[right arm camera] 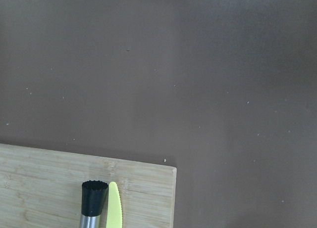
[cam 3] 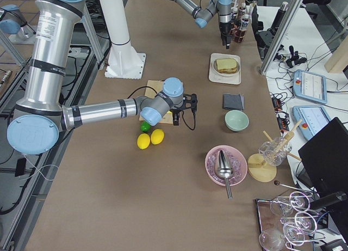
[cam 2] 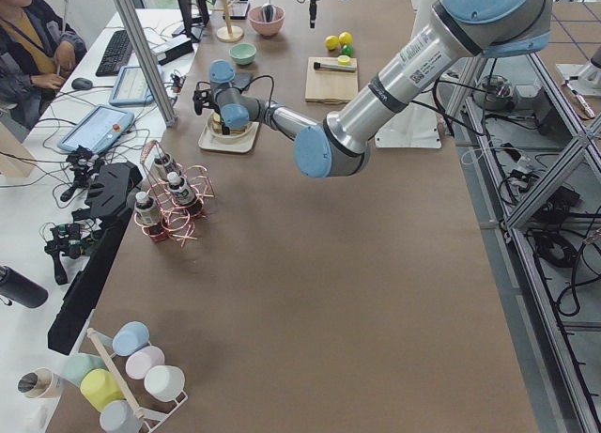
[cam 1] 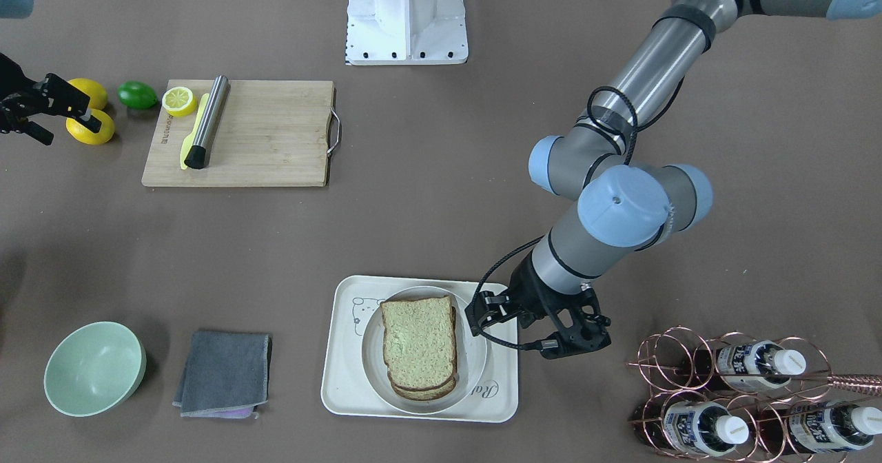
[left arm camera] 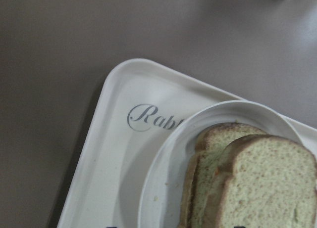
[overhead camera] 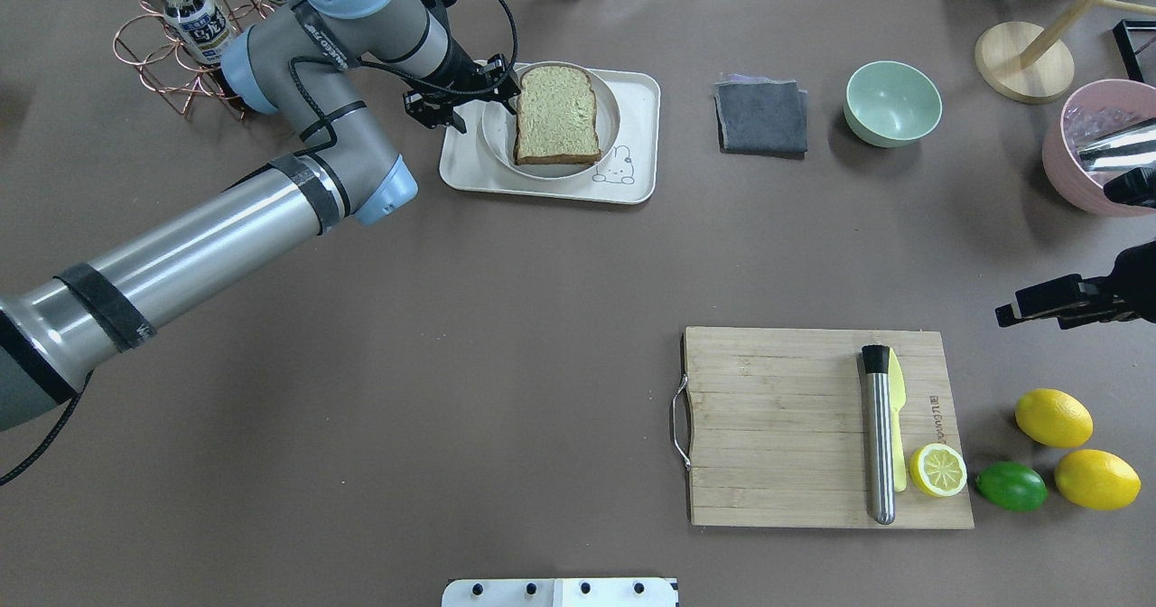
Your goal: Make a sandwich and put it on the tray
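Note:
The sandwich [cam 1: 418,342] is two stacked greenish-tan bread slices [overhead camera: 557,115] on a round white plate [cam 1: 475,366]. The plate stands on the cream tray [cam 1: 344,387] with "Rabbit" script [left arm camera: 148,118]. No egg shows. My left gripper [cam 1: 479,318] hovers at the plate's edge beside the bread, over the tray [overhead camera: 632,119]. Its fingertips sit apart at the bottom of the left wrist view, so it is open and empty. My right gripper [cam 1: 69,132] hangs over the lemons, far from the tray, and looks open and empty.
A copper bottle rack [cam 1: 744,394] stands close by the left arm. A grey cloth [cam 1: 224,373] and a green bowl [cam 1: 93,366] lie beside the tray. The wooden cutting board [cam 1: 275,132] carries a steel rod [cam 1: 207,122], a yellow knife and a lemon half [cam 1: 179,100].

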Motion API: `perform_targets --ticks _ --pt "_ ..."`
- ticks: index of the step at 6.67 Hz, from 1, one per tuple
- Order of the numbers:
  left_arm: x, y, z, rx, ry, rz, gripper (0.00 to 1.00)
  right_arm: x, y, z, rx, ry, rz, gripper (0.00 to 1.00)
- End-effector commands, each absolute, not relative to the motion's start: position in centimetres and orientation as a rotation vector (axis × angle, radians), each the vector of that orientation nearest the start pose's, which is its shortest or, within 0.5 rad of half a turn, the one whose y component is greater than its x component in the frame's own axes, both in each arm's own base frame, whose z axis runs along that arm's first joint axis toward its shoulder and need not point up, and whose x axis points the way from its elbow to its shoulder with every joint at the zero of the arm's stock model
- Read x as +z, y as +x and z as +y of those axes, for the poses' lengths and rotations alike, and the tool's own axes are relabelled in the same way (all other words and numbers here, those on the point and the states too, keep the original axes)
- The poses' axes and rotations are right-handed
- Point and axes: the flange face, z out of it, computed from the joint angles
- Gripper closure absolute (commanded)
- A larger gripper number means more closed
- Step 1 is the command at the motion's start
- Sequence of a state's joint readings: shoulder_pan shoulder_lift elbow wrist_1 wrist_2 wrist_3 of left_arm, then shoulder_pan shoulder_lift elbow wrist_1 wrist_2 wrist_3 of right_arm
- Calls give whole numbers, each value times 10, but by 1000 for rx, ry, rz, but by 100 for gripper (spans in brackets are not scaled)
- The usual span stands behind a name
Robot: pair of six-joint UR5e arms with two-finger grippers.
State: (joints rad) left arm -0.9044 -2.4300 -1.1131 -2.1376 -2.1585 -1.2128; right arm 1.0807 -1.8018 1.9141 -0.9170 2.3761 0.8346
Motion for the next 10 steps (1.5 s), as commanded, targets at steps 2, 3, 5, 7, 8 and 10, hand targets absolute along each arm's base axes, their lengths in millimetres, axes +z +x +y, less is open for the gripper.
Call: perform_targets --ticks 2,3,5,7,8,10 --pt "281 242 -642 172 181 805 3 559 -87 -410 38 137 -982 0" --pt "318 177 -628 251 196 746 3 573 -63 -415 35 120 -931 0" --pt "451 48 -598 384 193 669 3 595 -8 -419 13 99 -843 0" --pt "558 -53 -528 394 156 701 3 605 33 -415 69 116 -815 0" --pt "586 -79 -490 374 149 732 3 626 36 -411 64 90 -804 0" --pt "602 -93 -430 316 121 731 3 658 42 -411 32 76 -748 0"
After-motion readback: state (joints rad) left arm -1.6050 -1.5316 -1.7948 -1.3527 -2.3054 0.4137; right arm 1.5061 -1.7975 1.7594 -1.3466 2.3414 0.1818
